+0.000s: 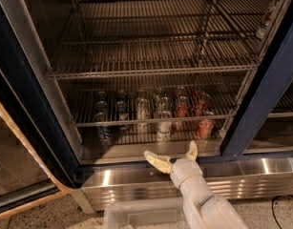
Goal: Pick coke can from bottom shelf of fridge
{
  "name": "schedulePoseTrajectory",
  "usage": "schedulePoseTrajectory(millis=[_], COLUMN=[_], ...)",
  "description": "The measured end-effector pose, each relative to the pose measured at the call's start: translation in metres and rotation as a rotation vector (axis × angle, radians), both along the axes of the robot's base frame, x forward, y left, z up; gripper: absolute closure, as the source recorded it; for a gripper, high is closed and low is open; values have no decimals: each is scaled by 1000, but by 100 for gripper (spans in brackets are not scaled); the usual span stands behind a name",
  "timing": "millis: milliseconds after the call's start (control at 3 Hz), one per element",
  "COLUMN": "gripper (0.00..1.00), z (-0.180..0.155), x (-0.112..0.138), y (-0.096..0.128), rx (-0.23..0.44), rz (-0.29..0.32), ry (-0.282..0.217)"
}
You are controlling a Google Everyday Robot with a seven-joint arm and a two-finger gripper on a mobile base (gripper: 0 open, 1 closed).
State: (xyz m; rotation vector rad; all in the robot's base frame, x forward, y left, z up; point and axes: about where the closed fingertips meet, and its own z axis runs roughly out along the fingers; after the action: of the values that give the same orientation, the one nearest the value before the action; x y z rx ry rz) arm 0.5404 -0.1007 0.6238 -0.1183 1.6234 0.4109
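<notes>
Bottom shelf of fridge: cans are stocked in rows, coke can just beyond the fingers. Gripper is seen spread wide, nothing grasped.

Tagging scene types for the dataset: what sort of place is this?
Probably a shop or office pantry: a commercial display fridge with wire racks and rows of drink cans on the bottom shelf. The gripper, open, hangs just in front of that shelf.

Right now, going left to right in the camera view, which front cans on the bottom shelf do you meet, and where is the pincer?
Dark can → silver can → coke can; open pincer in front of the bottom shelf.
</notes>
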Motion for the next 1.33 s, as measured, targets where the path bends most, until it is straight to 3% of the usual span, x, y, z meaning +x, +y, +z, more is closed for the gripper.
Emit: schedulePoseTrajectory(millis=[667,1333], gripper=[0,0], z=[-34,-36], x=[13,22], y=[-14,-20], rx=[-164,-163], rz=[-143,-167], ry=[44,31])
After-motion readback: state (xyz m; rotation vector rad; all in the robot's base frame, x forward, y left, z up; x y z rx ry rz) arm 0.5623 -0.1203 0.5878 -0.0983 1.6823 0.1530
